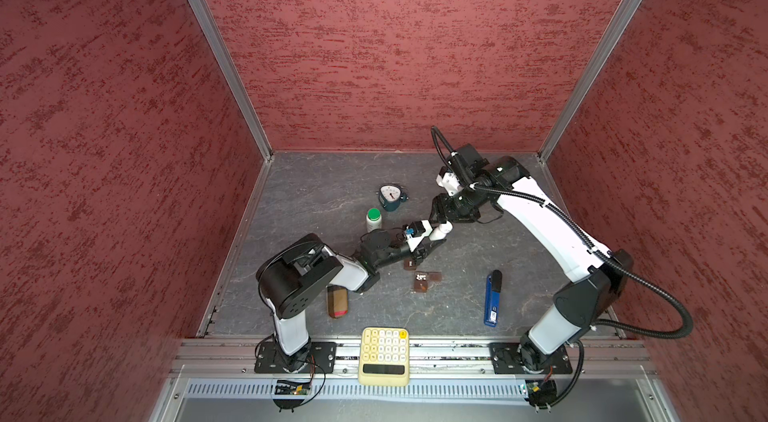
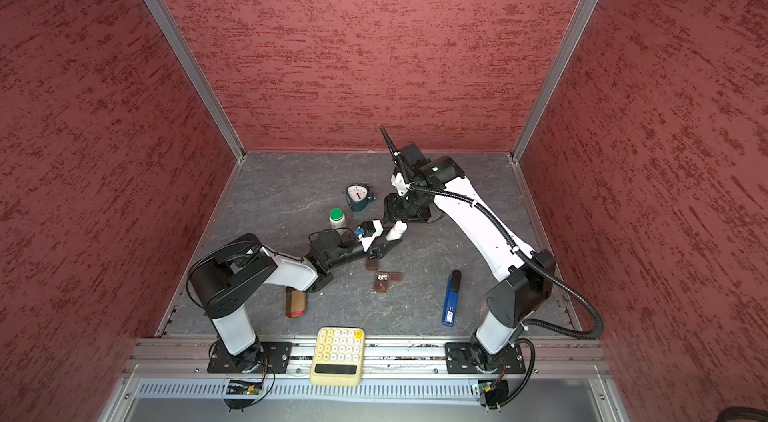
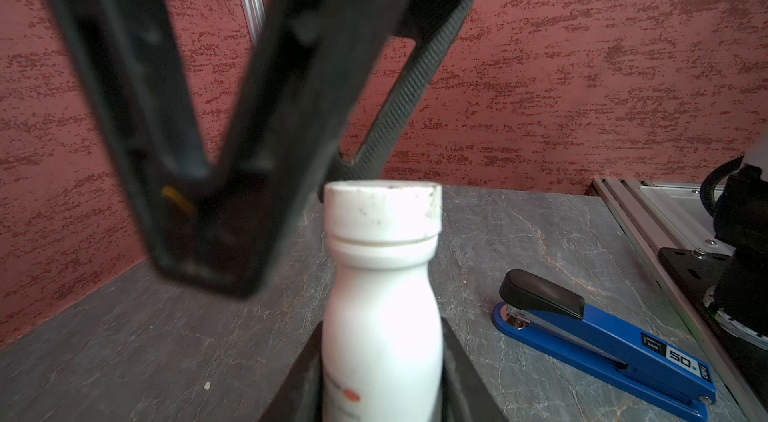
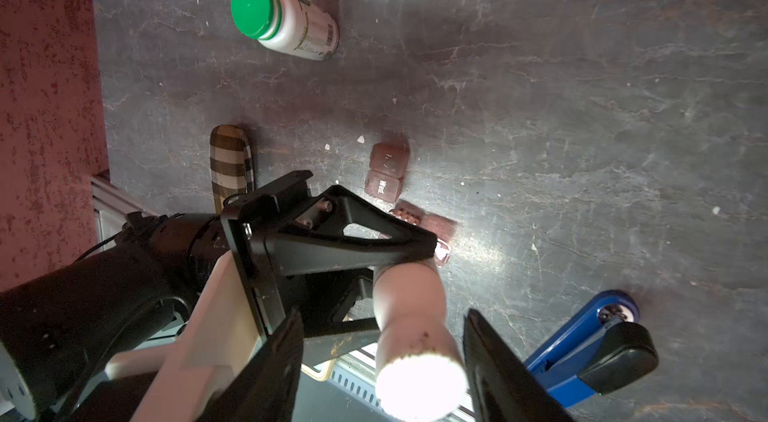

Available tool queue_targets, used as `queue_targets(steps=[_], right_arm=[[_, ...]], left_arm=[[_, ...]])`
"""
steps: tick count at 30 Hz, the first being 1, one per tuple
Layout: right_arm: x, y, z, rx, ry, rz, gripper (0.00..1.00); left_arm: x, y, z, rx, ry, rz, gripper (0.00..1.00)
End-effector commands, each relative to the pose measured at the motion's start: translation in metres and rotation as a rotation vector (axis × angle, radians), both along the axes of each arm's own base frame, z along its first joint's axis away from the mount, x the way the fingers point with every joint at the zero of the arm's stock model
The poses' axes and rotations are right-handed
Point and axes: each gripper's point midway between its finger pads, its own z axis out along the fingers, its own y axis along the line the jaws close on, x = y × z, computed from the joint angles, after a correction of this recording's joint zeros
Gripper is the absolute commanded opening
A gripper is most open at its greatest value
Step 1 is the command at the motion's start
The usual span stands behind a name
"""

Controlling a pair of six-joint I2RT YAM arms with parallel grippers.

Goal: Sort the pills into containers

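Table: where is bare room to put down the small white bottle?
Bare: the far left corner behind the clock; the strip between the pill-box pieces and the stapler. Crowded: the middle, around the green-capped bottle and the white bottle.

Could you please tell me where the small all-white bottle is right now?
In both top views the white bottle is mid-table, held by the left gripper, just right of the green-capped bottle, with the right gripper straddling its cap.

Brown containers (image 4: pixel 388 171), white bottle (image 3: pixel 382 337), blue stapler (image 3: pixel 602 341)
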Motion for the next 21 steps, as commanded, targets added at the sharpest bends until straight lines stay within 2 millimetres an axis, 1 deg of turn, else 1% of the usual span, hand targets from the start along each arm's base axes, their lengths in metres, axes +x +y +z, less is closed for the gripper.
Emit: queue_targets(steps=[1, 5, 10, 12, 14, 16, 21], right_arm=[[-0.014, 0.007, 0.009, 0.040, -0.010, 0.053, 0.59], [-0.024, 0.005, 0.008, 0.038, -0.005, 0.061, 0.57], [-0.037, 0.005, 0.010, 0.045, -0.003, 0.075, 0.56], [-0.040, 0.003, 0.011, 0.038, -0.007, 0.070, 0.57], [-0.036, -0.005, 0.014, 0.007, -0.034, 0.040, 0.61], [-0.026, -0.010, 0.020, -0.011, -0.072, 0.004, 0.67], [0.002, -0.020, 0.029, -0.038, -0.125, -0.063, 0.71]], left_arm=[[-0.002, 0.003, 0.011, -0.031, -0.016, -0.004, 0.00], [0.000, 0.004, 0.009, -0.030, -0.016, -0.001, 0.00], [0.003, 0.007, 0.009, -0.032, -0.015, 0.003, 0.00], [0.003, 0.007, 0.008, -0.031, -0.014, 0.002, 0.00], [0.003, 0.007, 0.009, -0.032, -0.015, 0.003, 0.00], [0.002, 0.008, 0.009, -0.033, -0.012, 0.003, 0.00], [0.000, 0.008, 0.011, -0.037, -0.011, -0.003, 0.00]])
